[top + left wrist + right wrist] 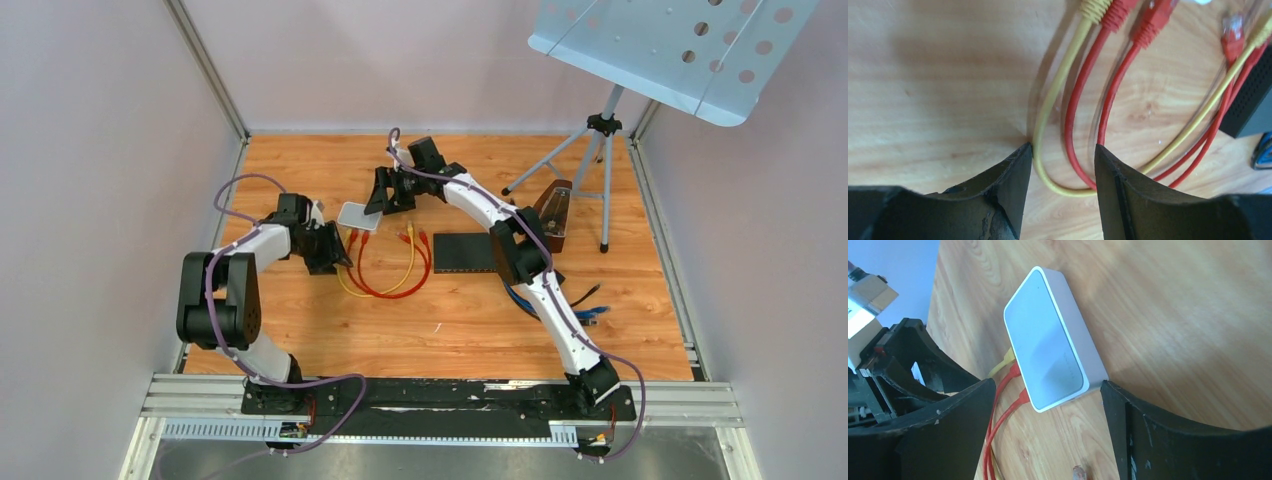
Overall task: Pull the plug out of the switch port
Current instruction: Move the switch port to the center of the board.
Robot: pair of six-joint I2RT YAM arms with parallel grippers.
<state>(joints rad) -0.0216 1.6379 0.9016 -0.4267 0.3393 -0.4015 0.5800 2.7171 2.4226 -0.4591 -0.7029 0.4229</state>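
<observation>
Upper centre of the overhead frame: the switch point(1048, 345) is being kept flat, a yellow plug point(1008, 356) and red plugs point(1014, 371) being held in its ports. The right gripper point(1045, 385) is being held released around it. The left gripper point(1063, 150) is being held unclenched astride a yellow cable point(1048, 100) and a red cable point(1073, 110).

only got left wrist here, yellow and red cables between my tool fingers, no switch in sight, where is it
Observer: On the top view the white switch lies just beyond your left tool, slightly to its right.
Operator: is the other arm holding it
Observer: No. The right tool is open, one finger on either side of the switch, not clamped.
Operator: what's plugged in
Observer: Right wrist shows one yellow plug and two red plugs in the switch's side.
</observation>
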